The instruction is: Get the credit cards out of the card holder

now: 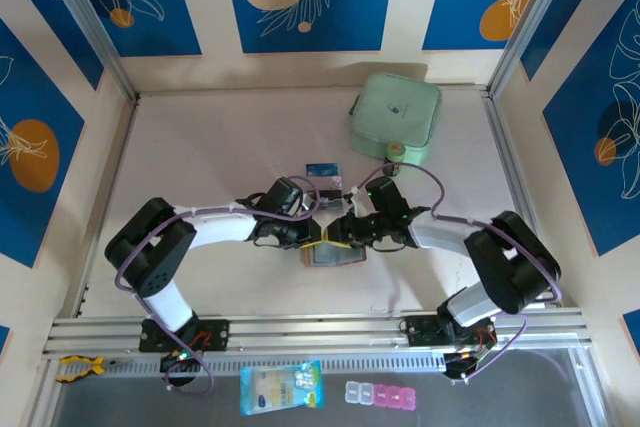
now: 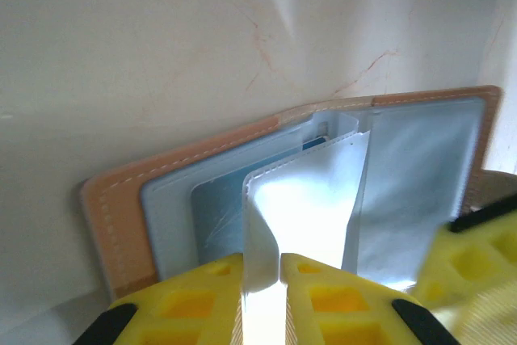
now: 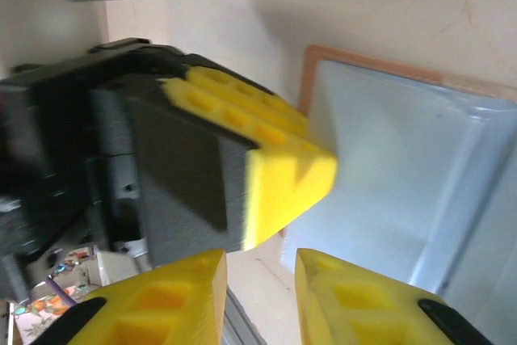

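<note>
The salmon-tan card holder (image 1: 336, 256) lies open on the table between both arms, grey pockets facing up. My left gripper (image 1: 320, 235) is still part open around a clear sleeve flap (image 2: 311, 199) of the holder; its jaws (image 2: 279, 261) are on either side of the flap's lower edge. A blue-grey card (image 2: 216, 212) sits in a pocket behind the flap. My right gripper (image 1: 348, 232) hovers at the holder's edge (image 3: 380, 66), jaws open (image 3: 260, 262) with nothing between them, close to the left finger (image 3: 283, 171). A blue and white credit card (image 1: 323, 170) lies on the table behind the grippers.
A mint-green zip pouch (image 1: 395, 117) stands at the back right. A metal rail (image 1: 320, 332) runs along the near edge, with a packet (image 1: 282, 387) and a pill box (image 1: 385, 395) beyond it. Walls close in the table's sides.
</note>
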`<state>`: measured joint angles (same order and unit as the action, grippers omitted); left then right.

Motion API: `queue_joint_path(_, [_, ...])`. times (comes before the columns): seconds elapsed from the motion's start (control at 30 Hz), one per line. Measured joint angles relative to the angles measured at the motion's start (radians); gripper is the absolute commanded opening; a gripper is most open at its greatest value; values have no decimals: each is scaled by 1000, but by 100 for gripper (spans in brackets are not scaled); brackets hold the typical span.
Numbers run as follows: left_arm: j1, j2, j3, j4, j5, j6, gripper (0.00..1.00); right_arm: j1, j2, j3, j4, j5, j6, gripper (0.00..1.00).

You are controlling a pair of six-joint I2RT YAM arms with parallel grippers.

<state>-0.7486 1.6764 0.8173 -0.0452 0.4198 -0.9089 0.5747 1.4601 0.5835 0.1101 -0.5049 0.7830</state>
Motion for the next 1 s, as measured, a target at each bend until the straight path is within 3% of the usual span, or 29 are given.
queue_joint_path(0.4, [-33,-18,79,-26,3,0,20,-60,-148,54,-299,154,-88,32])
queue_joint_path(0.57, [-45,2,89,-22,11,0,20,-85,-146,34,-302,148,-95,29])
queue_joint_path(0.73, [-60,56,92,-14,25,-7,13,-92,-119,10,-278,125,-94,28])
queue_joint_path(1.0, [-90,121,98,13,43,-11,7,-93,-69,-6,-198,54,-60,33])
